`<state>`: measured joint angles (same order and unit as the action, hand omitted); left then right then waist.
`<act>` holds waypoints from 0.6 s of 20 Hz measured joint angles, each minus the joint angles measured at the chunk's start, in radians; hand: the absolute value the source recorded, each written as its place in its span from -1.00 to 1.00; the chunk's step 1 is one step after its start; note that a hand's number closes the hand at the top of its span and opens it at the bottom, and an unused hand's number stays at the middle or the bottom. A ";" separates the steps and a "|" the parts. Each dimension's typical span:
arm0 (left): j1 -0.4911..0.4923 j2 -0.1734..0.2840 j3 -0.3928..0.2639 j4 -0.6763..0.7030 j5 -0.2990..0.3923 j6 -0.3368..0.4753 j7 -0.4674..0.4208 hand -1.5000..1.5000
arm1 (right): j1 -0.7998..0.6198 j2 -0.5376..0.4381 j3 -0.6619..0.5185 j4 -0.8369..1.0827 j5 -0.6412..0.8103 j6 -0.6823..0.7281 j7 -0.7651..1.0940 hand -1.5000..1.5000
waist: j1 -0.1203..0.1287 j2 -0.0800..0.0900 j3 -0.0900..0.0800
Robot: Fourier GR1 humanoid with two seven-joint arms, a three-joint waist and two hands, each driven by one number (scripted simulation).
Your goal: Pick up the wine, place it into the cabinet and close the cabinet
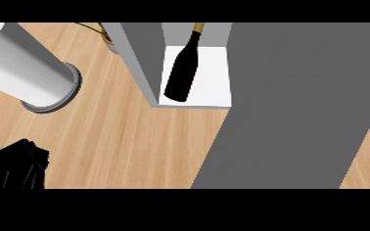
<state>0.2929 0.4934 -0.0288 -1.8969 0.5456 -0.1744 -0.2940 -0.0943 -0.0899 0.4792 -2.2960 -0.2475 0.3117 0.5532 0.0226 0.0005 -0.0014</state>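
black wine bottle (180, 73) tilted inside cabinet (209, 98), well apart from left hand (22, 169); finger state unclear.

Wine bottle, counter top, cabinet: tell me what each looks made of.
Wine bottle: dark, near-black glass by its look, with a gold-coloured neck; no glint shows, so this is uncertain. Counter top: light wood or wood-look laminate, since grain streaks run across it. Cabinet: smooth white floor and flat grey panels, probably painted board, matte.
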 measured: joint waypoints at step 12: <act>0.008 -0.026 0.037 0.002 -0.002 -0.053 0.018 1.00 | -0.538 0.078 0.087 0.321 -0.139 -0.442 -0.011 1.00 | -0.002 0.001 0.003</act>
<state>0.3005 0.4679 0.0081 -1.8952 0.5436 -0.2271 -0.2758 -0.6323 -0.0121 0.5663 -1.9754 -0.3862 -0.1305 0.5423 0.0206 0.0010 0.0012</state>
